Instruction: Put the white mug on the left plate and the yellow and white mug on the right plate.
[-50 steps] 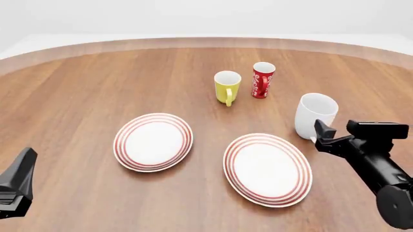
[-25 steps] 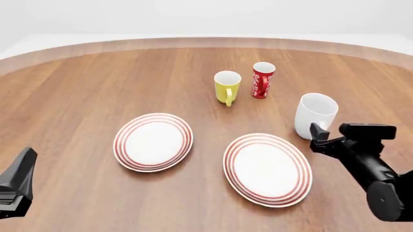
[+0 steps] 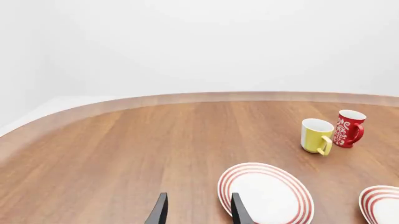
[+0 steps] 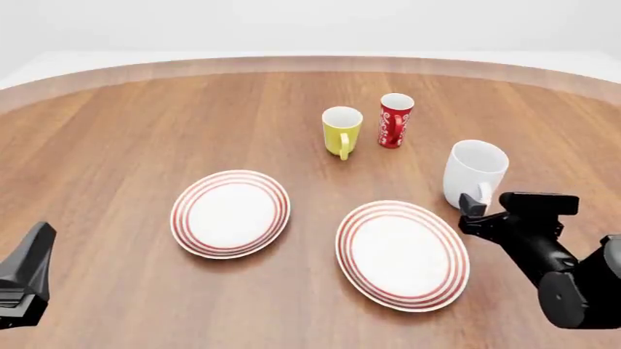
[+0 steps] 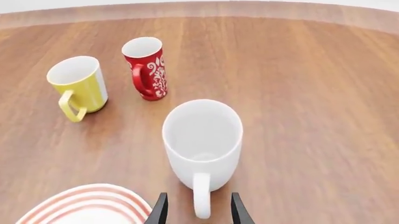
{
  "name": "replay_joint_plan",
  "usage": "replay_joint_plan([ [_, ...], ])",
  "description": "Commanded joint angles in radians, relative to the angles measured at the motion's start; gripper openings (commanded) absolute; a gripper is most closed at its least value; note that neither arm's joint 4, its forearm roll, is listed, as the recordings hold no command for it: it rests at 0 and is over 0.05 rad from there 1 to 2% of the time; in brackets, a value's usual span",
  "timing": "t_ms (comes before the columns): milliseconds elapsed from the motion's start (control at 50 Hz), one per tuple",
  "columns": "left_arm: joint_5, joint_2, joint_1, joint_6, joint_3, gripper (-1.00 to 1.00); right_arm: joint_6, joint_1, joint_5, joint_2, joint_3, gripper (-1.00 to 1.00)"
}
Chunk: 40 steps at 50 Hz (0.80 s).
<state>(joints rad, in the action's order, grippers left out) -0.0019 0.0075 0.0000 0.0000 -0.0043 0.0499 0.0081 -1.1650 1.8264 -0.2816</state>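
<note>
While the right pincer [image 5: 195,211] sits spread with the loop handle of the white mug [image 5: 203,142] between its two dark fingertips, not yet closed on it, the likeliest trouble is a pinch on that thin, glossy loop alone: the tall, heavy-looking body could swing or slip once lifted, or a nudge could tip it toward the right plate [image 4: 403,254] just beside it. The mug stands upright on the wood-grain table [image 4: 126,131], handle facing the arm. The yellow and white mug [image 4: 342,131] stands farther back, near but apart from a slim red patterned mug [image 4: 395,120], so reaching it later risks knocking that neighbour. The left plate [image 4: 231,213] lies bare, flat and smooth with red rim rings. The left pincer [image 3: 195,212] hangs apart near that plate, its fingers spread and holding nothing.
</note>
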Motion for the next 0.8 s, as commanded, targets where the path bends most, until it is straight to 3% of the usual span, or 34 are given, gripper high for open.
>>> replay_joint_plan([
  [20,0.0,0.0,0.0,0.0,0.0,1.0,0.009,-0.005,-0.031,0.097,-0.027,1.0],
  [240,0.0,0.0,0.0,0.0,0.0,1.0,0.009,-0.005,-0.035,0.1,-0.027,1.0],
  [260,0.0,0.0,0.0,0.0,0.0,1.0,0.011,-0.008,-0.037,0.097,-0.025,-1.0],
  [800,0.0,0.0,0.0,0.0,0.0,1.0,0.006,-0.009,-0.011,-0.088,0.046,-1.0],
])
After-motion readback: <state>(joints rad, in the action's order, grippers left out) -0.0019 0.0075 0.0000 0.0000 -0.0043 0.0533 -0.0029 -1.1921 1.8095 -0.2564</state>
